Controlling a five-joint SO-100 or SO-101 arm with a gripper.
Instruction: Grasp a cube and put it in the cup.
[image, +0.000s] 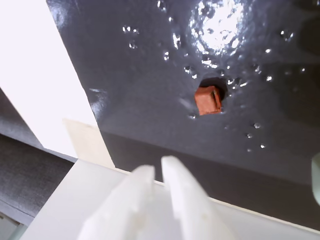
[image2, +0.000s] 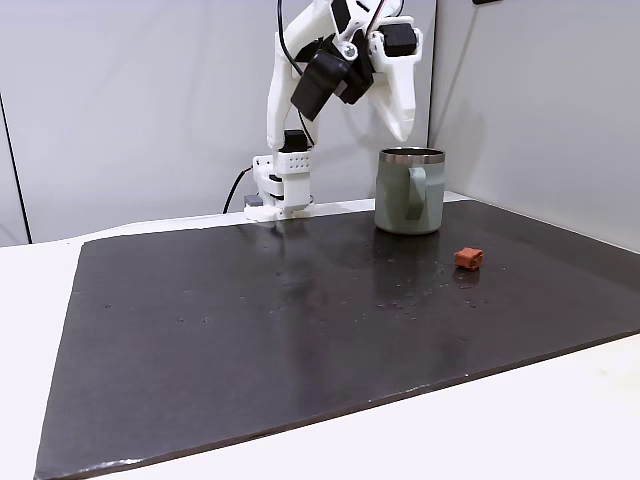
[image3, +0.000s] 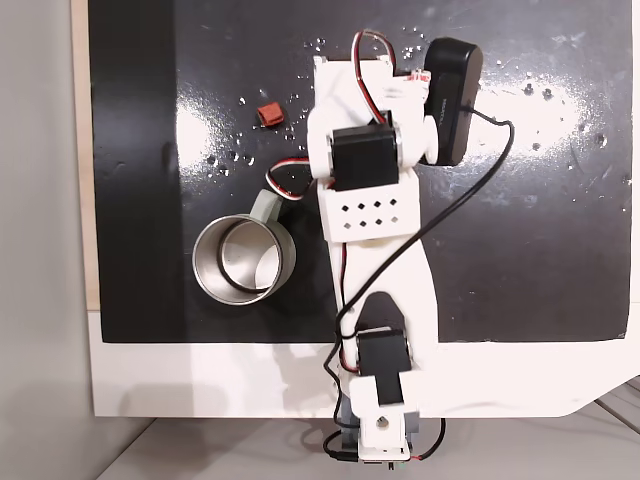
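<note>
A tiny reddish-orange cube (image: 207, 100) lies on the black mat, ahead of and well below my gripper (image: 157, 165). The two white fingers sit close together with nothing between them. In a fixed view the gripper (image2: 402, 133) hangs high in the air, pointing down just above the rim of the pale grey-green cup (image2: 410, 190). There the cube (image2: 468, 258) rests on the mat to the right of the cup and nearer the camera. From above, the cube (image3: 269, 114) lies apart from the cup (image3: 207, 272), which stands upright and looks empty.
The black mat (image2: 250, 330) covers most of a white table (image2: 560, 420). The arm's base (image2: 281, 185) stands at the mat's far edge with a black cable beside it. Grey walls rise behind and to the right.
</note>
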